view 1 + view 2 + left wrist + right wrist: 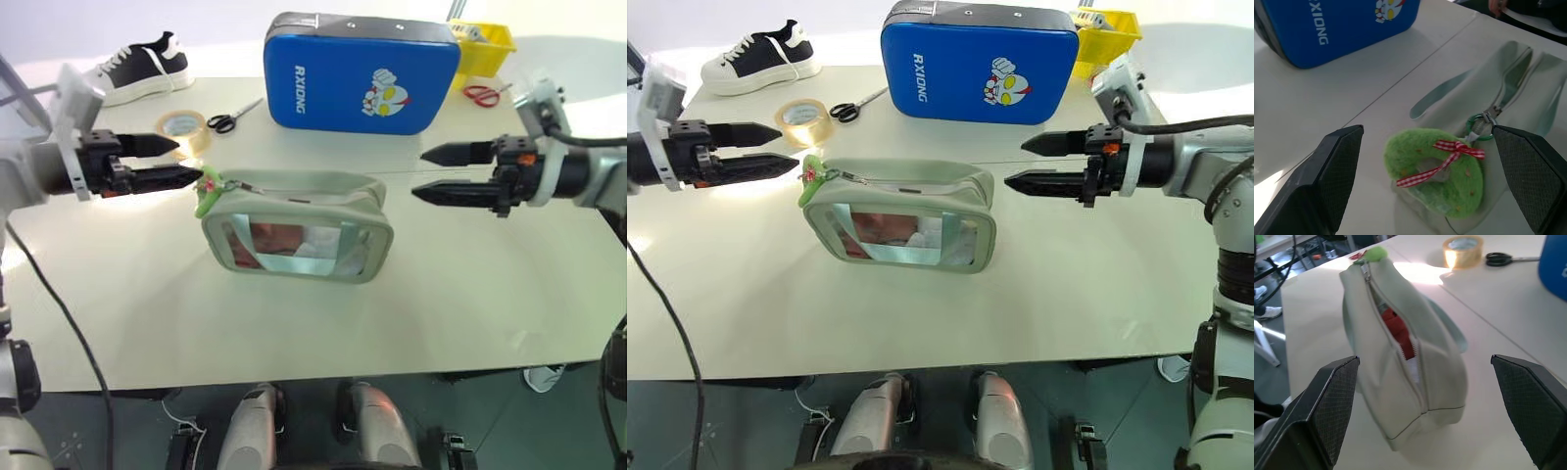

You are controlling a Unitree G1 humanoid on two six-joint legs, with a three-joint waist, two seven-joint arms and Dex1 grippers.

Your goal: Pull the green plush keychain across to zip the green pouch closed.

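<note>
green pouch (294,230) unzipped, red and white contents inside

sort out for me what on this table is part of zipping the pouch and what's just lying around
Part of the job:
green pouch, zipper still open
green plush keychain on the zipper pull
left gripper, open beside the keychain
right gripper, open off the pouch's other end

Just lying about:
blue case
tape roll
black scissors
red scissors
sneaker
yellow bin

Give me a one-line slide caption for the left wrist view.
Open left tool framing the green plush keychain, which hangs from the zipper pull of the unzipped green pouch.
</note>
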